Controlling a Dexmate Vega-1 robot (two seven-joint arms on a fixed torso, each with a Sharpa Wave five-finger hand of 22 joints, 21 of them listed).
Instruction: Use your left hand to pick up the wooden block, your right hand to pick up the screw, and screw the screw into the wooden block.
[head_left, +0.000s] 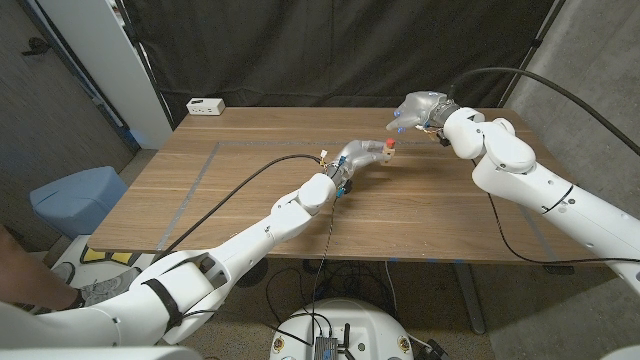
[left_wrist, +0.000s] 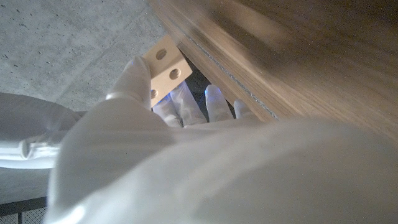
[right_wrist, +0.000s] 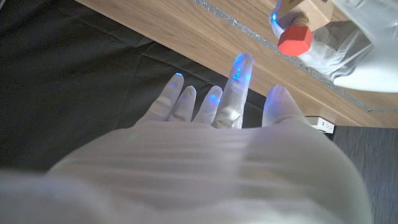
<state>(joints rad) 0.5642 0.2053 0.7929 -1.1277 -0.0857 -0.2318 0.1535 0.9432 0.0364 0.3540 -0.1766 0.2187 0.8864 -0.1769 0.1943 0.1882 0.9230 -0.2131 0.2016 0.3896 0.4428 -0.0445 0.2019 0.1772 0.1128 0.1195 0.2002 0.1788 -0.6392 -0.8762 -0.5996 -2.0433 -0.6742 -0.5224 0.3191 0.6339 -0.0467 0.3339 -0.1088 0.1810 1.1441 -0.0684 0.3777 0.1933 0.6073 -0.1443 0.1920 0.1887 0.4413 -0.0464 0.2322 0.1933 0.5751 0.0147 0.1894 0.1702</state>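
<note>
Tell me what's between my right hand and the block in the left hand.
Nothing. In the head view only bare table lies between the right hand and the wooden block held by the left hand, red screw already in it.

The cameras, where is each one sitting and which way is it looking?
Head view: sits on the robot's head, looks down over the wooden table; both arms show, the left robot hand holding the wooden block, the right robot hand open nearby.
Left wrist view: sits on the left wrist, looks along the left robot hand at the wooden block.
Right wrist view: sits on the right wrist, looks along the right robot hand toward the red screw.
Shared: both wrist views show the table's edge and the block.
</note>
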